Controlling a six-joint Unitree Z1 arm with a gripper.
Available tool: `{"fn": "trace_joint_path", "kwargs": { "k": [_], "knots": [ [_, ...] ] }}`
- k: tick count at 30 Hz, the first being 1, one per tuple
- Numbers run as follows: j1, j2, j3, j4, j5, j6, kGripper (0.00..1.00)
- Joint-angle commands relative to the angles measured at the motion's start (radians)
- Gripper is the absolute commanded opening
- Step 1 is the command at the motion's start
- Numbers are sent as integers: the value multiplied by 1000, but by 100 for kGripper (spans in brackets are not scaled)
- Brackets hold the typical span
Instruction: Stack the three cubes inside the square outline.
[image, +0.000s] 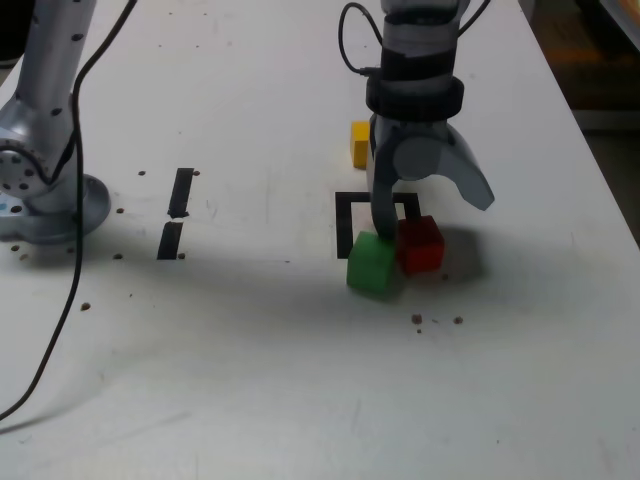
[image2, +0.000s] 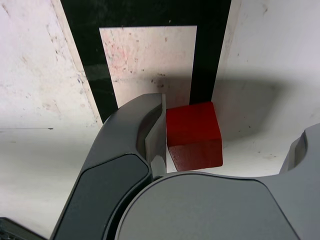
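While nothing is held, gripper (image: 434, 218): one, jaws spread wide; one finger is right beside the red cube, the other well clear of it.
Red cube (image: 420, 246): one, upright at the square outline's lower right corner in the exterior view, between the open fingers.
Green cube (image: 370, 265): one, at the outline's lower edge in the exterior view, just left of red; contact with red cannot be told.
Yellow cube (image: 359, 144): one, above the outline in the exterior view, partly hidden by the gripper.
Square outline (image: 344, 225): one, black tape, white centre.
Short tape strips (image: 181, 192): two, black, well apart from the cubes.
Handling, judged: light, stiff, hardly fragile; smooth faces may slip under an uneven pinch.
Hold, advised: two opposite upright faces, at mid-height, pads square to them; centre over red first, lest the near finger nudge it or green.
Cube count: three, none stacked.
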Motion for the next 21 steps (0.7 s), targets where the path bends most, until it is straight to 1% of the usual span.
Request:
{"fn": "trace_joint_path", "kwargs": {
  "k": [1,9,15,18,21],
  "knots": [
    [-11,3,3,-3,-5,-8,92],
    [-50,-1,25,-11,-23,-39,92],
    [-70,2,25,-20,-28,-58,92],
    [-73,7,25,-19,-31,-60,89],
    [-73,10,28,-17,-32,-60,83]
  ]
}}
